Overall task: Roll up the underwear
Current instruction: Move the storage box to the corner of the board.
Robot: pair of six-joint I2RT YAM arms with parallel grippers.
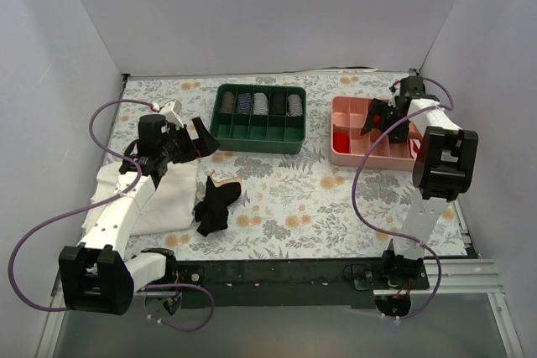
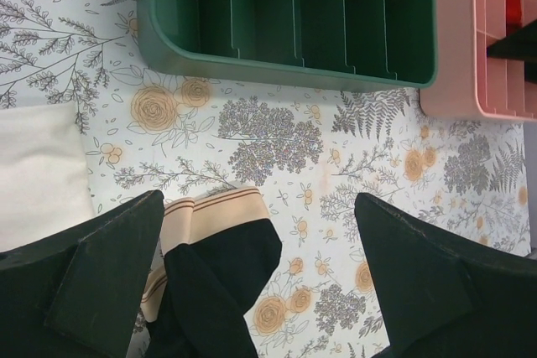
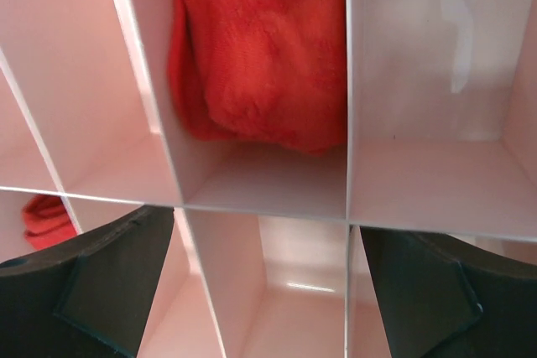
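crumpled black underwear (image 1: 216,204), beige waistband

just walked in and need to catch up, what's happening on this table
Nothing is held yet. The crumpled black fabric boxer briefs with a beige waistband lie on the floral table beside a white cloth. The left gripper hovers open by their waistband end; the right gripper hangs open over the pink plastic divided tray holding red rolls. Rolling has not started.

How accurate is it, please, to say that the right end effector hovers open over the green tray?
Only the tray is wrong: the top external view shows the right end effector hovering open over the pink tray.
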